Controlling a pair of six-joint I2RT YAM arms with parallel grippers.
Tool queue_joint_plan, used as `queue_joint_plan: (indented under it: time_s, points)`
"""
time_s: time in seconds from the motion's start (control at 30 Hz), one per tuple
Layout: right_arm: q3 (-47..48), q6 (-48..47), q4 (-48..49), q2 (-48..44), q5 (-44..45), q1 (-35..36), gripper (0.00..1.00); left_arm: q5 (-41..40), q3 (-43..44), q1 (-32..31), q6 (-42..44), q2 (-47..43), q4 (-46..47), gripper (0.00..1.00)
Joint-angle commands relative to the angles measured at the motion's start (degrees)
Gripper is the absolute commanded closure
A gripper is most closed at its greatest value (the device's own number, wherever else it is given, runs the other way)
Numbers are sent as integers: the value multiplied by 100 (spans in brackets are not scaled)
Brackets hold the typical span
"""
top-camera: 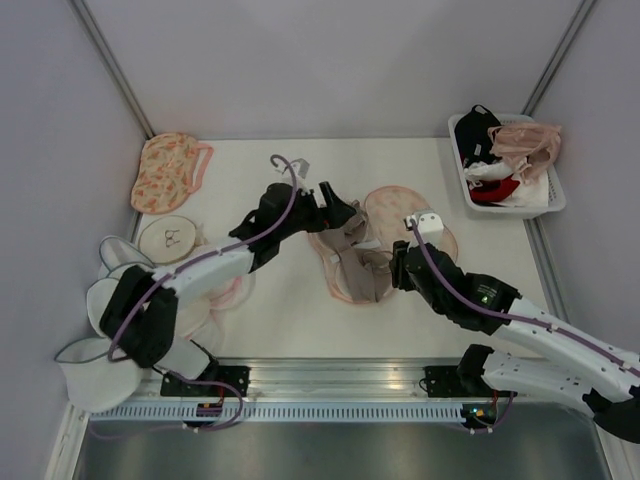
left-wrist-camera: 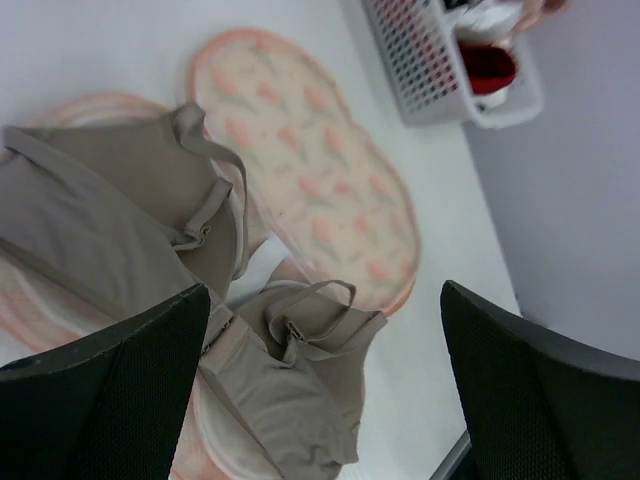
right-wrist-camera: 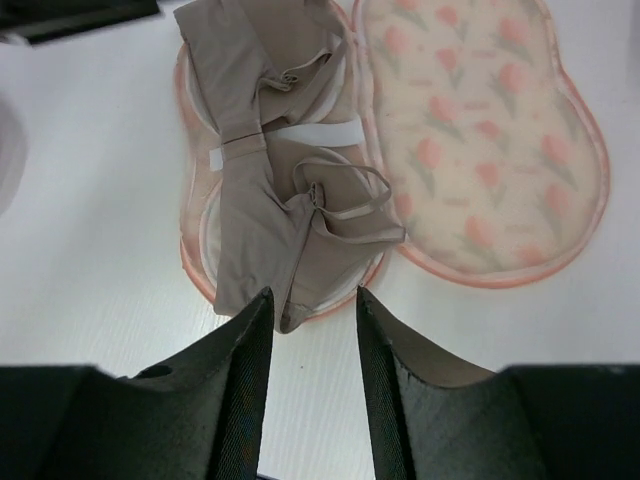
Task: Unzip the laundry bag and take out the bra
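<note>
Black fingers (left-wrist-camera: 100, 400) of the left gripper (top-camera: 343, 218) are hanging wide apart just above the far end of the tan bra (right-wrist-camera: 255, 200), gripping nothing. The bra is lying crumpled on the left half of the peach floral laundry bag (right-wrist-camera: 480, 150), which is resting unzipped and spread flat in the middle of the table (top-camera: 290, 300). To the right, the right gripper (right-wrist-camera: 313, 297) is hovering at the near edge of the bra with fingers partly apart, pinching nothing, and a white basket (top-camera: 545, 195) of clothes is sitting in the far right corner.
</note>
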Motion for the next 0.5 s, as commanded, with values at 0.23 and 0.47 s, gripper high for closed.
queue_joint_plan:
  time_s: [0.23,0.47]
  points:
    - [-39,-1011,1770,1689,-1110,-246,44,-737,-2018,56,-485,-2822,357,0]
    - [609,-1573,2519,3457,-2016,-931,37,-816,-3371,56,-925,-4411,121,0]
